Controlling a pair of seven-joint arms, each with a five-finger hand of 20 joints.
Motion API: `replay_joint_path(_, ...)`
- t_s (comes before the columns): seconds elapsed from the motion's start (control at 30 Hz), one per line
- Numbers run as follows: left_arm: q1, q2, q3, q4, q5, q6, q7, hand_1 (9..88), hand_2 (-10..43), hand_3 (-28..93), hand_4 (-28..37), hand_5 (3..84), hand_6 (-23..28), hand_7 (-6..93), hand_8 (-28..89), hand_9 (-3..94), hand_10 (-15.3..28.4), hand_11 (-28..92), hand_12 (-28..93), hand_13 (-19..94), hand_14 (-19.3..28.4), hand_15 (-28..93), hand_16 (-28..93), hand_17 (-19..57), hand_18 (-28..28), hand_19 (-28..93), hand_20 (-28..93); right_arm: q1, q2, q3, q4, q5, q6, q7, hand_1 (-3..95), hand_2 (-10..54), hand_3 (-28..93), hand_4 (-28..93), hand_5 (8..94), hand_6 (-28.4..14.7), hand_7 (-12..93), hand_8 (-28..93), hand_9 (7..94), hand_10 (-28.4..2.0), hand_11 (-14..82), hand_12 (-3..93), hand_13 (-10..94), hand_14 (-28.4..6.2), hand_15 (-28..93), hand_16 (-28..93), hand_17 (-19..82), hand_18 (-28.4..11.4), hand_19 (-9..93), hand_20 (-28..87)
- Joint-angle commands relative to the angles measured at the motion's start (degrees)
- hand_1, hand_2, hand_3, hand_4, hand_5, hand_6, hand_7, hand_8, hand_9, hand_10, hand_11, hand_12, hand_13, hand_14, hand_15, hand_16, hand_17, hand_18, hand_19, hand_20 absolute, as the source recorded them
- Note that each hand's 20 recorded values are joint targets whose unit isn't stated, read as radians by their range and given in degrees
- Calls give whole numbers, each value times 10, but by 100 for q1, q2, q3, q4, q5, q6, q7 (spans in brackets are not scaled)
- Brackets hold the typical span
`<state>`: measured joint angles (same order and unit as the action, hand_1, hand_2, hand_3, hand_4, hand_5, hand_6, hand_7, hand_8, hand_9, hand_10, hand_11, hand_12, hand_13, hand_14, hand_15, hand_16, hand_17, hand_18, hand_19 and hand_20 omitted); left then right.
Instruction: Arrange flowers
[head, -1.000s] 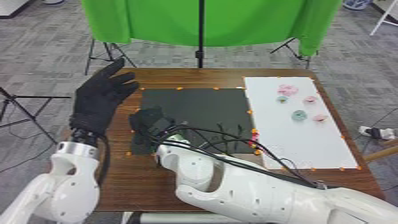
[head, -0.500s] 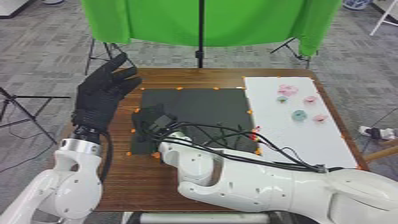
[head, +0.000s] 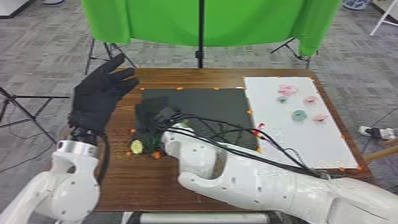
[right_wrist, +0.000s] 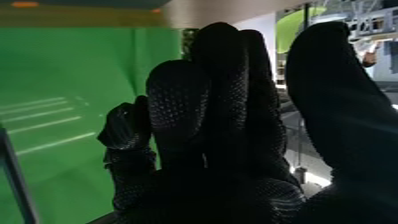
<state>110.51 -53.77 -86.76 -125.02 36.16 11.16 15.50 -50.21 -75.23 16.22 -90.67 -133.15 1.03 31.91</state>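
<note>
brown wooden table (head: 133, 187): dark mat (head: 209, 102) beside white sheet (head: 311, 145), orange bits (head: 179, 88) at edges

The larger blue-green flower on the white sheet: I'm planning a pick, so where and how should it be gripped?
I'd pinch the larger blue-green flower from above, closing on its near and far edges. Its outline looks compact and roundish, and a pink flower sits close on its right, leaving little room there.
</note>
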Motion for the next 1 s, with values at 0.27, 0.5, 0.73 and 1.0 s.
replay_joint_path(0.27,1165,-310,-541,-287,-84,310,24,267,85,791,-224,398,103,142,-103,386,214,281,111,294,284,573,-98,-74,254,587,119,-1888,1140,3110,-1265,1361,-558,-504,377,-95,771,-283,656,5,152,-125,732,-132,372,154,631,-121,656,111,231,-237,818,460)
replay_joint_path(0.5,1422,-318,-548,-351,-107,349,153,267,84,792,-224,397,103,142,-103,385,214,283,111,294,284,572,-98,-74,254,586,119,-2003,2392,3624,-1613,1696,127,-125,350,-95,789,-283,590,4,151,-126,652,-146,282,143,566,-133,604,93,195,-228,766,417)
replay_joint_path(0.73,1456,-292,-460,-342,-156,357,290,267,85,791,-224,397,103,142,-103,383,214,281,111,293,284,574,-97,-74,254,586,119,-2108,3188,3676,-1513,1338,411,468,343,-95,799,-283,548,5,153,-129,577,-167,218,134,532,-145,601,86,192,-229,777,406)
replay_joint_path(1.0,1429,-355,-443,-320,-124,330,240,268,85,791,-225,396,103,143,-103,385,215,281,111,293,284,573,-99,-75,254,586,119,-2119,3672,3413,-1095,998,365,1149,346,-95,801,-283,528,5,151,-128,531,-175,179,132,527,-147,614,79,201,-228,813,409)
